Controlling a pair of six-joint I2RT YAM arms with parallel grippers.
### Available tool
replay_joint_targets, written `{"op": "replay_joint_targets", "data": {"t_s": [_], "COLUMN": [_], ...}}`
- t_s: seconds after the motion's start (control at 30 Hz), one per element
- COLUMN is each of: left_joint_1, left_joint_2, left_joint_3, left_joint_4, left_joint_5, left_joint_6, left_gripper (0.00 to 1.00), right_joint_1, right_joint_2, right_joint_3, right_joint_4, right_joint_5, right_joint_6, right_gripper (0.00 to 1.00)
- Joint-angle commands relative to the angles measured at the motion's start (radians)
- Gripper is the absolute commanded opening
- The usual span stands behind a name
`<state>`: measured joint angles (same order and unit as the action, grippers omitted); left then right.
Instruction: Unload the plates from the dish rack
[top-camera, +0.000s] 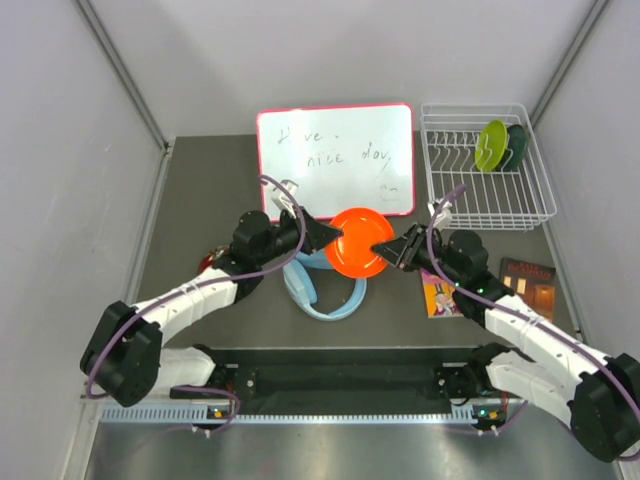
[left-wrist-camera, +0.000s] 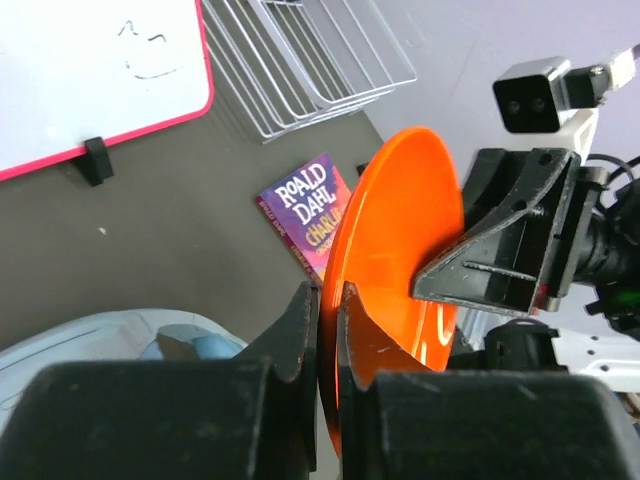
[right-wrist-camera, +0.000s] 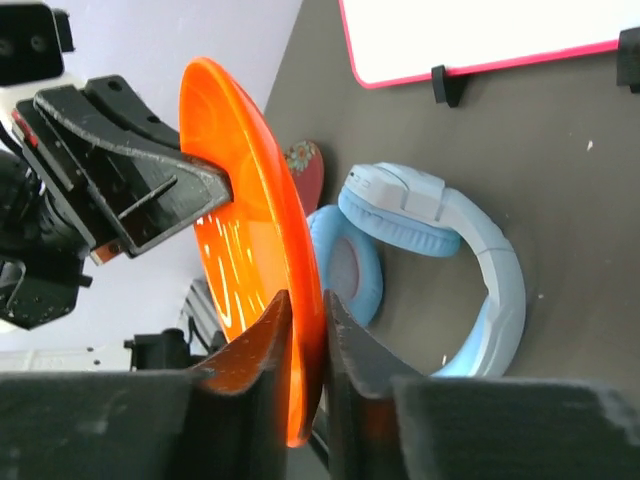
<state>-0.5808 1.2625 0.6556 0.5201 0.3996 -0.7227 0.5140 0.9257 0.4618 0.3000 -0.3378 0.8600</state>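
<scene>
An orange plate (top-camera: 355, 243) hangs roughly flat above the middle of the table, gripped from both sides. My left gripper (top-camera: 335, 237) is shut on its left rim, and in the left wrist view the fingers pinch the plate (left-wrist-camera: 400, 230) edge. My right gripper (top-camera: 378, 250) is shut on the opposite rim of the plate (right-wrist-camera: 235, 220). The white wire dish rack (top-camera: 487, 205) stands at the back right. In it a yellow-green plate (top-camera: 490, 145) and a dark green plate (top-camera: 516, 146) stand upright. A small red thing with a flowery pattern lies on the table by the left arm.
A red-framed whiteboard (top-camera: 335, 160) stands behind the orange plate. Light blue headphones (top-camera: 325, 290) lie under it. A Roald Dahl book (top-camera: 440, 295) and a dark book (top-camera: 527, 277) lie at the right, in front of the rack.
</scene>
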Motion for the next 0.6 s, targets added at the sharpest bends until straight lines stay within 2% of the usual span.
{"op": "replay_joint_targets", "data": {"t_s": [0.0, 0.03, 0.07, 0.13, 0.2, 0.3, 0.37, 0.5, 0.57], "left_joint_1": [-0.004, -0.004, -0.004, 0.001, 0.021, 0.105, 0.168, 0.364, 0.416], "left_joint_2": [-0.047, -0.064, -0.084, -0.161, -0.236, -0.313, -0.366, -0.451, -0.477], "left_joint_3": [0.035, 0.033, 0.032, 0.041, 0.073, 0.102, 0.098, 0.021, -0.008], "left_joint_4": [-0.081, -0.107, -0.147, -0.216, -0.351, -0.495, -0.561, -0.673, -0.695], "left_joint_5": [-0.151, -0.177, -0.261, -0.364, -0.538, -0.652, -0.668, -0.711, -0.705], "left_joint_6": [0.087, 0.097, 0.111, 0.153, 0.196, 0.217, 0.198, 0.154, 0.143], "left_gripper": [0.0, 0.0, 0.0, 0.0, 0.0, 0.0, 0.0, 0.0, 0.0], "right_joint_1": [0.023, 0.021, 0.021, 0.02, 0.018, 0.009, 0.008, -0.011, -0.012], "right_joint_2": [-0.027, -0.04, -0.051, -0.085, -0.108, -0.157, -0.185, -0.199, -0.202], "right_joint_3": [0.04, 0.044, 0.049, 0.067, 0.087, 0.098, 0.11, 0.152, 0.173], "right_joint_4": [0.076, 0.058, 0.03, -0.066, -0.166, -0.249, -0.281, -0.358, -0.387], "right_joint_5": [-0.032, -0.024, 0.009, 0.052, 0.117, 0.184, 0.223, 0.238, 0.241], "right_joint_6": [-0.025, -0.035, -0.058, -0.087, -0.136, -0.18, -0.206, -0.249, -0.269], "right_gripper": [0.43, 0.45, 0.47, 0.57, 0.57, 0.59, 0.59, 0.6, 0.6]}}
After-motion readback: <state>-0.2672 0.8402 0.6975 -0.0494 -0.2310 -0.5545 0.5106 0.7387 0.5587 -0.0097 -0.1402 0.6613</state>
